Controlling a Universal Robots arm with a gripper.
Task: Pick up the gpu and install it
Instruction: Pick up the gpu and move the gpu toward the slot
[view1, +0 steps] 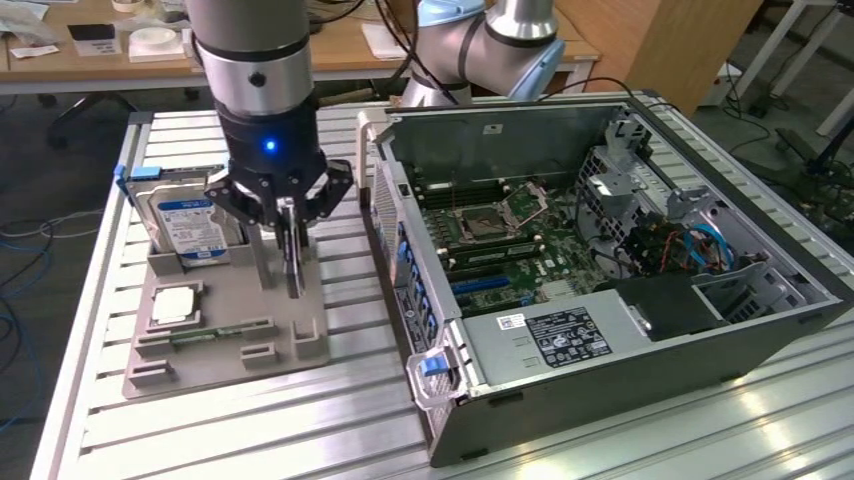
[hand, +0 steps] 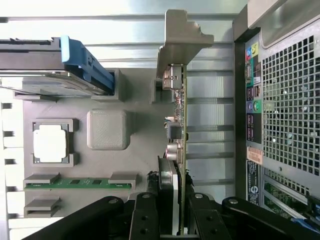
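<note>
Gripper (view1: 290, 223) narrowed onto the gpu (view1: 292, 265), jaws pinching its two faces. Card stands edge-on, upright, at the edge of the gray holder tray (view1: 227, 345). We judge the grasp made; whether it is clear of the tray we cannot tell. Install into the computer case (view1: 601, 330) not yet done.

The hand (view1: 291, 222) hides the top edge of the gpu (view1: 292, 268); print on the hard drive (view1: 187, 225) label, possibly a maker's mark, is too small to read.

You see a silver-grey tubular arm (view1: 260, 50) with a black band, pale blue joint caps (view1: 545, 62), and a black end effector (view1: 290, 225) showing a blue light (view1: 271, 147).
</note>
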